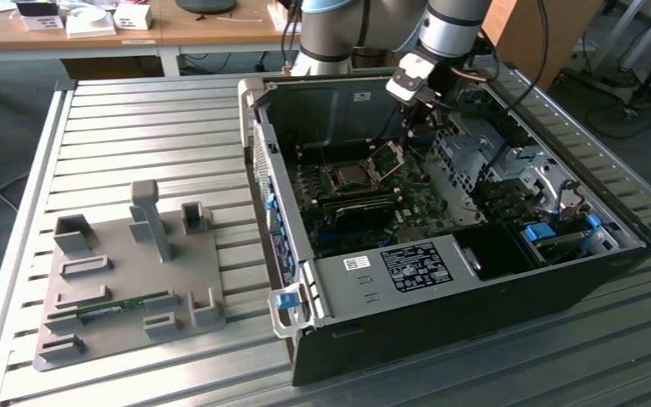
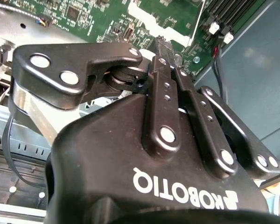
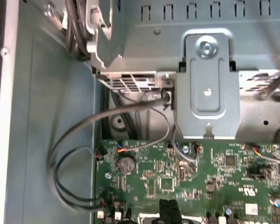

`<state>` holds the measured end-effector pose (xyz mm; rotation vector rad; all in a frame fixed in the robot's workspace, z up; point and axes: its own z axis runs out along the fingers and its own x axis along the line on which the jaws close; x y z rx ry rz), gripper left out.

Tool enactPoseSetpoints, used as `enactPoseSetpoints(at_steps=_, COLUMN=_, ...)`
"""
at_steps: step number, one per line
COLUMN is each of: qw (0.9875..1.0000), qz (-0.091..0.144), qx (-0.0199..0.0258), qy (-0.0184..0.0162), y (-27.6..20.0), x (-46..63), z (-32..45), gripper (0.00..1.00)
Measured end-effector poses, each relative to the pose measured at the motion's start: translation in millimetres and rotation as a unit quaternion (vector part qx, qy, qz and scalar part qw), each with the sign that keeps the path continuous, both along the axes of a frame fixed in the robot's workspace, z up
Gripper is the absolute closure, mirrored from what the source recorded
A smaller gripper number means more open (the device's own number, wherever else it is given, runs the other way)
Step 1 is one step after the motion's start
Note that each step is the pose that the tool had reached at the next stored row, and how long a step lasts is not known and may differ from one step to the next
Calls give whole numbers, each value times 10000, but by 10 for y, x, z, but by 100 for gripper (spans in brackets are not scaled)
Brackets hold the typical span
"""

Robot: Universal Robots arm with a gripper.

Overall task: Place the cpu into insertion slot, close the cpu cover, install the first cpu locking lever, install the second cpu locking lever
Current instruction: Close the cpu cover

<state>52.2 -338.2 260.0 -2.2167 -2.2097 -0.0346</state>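
In the exterior view the open computer case lies on the slatted table. The insertion slot sits in the green motherboard, and a grey square, the cpu, lies in it. The cpu cover stands tilted up at the slot's far-right edge. My gripper hangs above the board's far end, up and to the exterior view's right of the slot and apart from the cover. In both wrist views its fingertips are pressed together over the green board, with nothing seen between them.
Black cables loop beside the board near a grey metal bracket on the case wall. A drive cage fills the case's right half. A grey fixture plate with a memory stick lies at the exterior view's left.
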Motion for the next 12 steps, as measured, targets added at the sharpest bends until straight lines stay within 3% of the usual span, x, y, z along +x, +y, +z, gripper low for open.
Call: enactPoseSetpoints(at_steps=12, qw=10000, qz=0, qx=0, qy=0, y=2, x=41, z=-24, gripper=89)
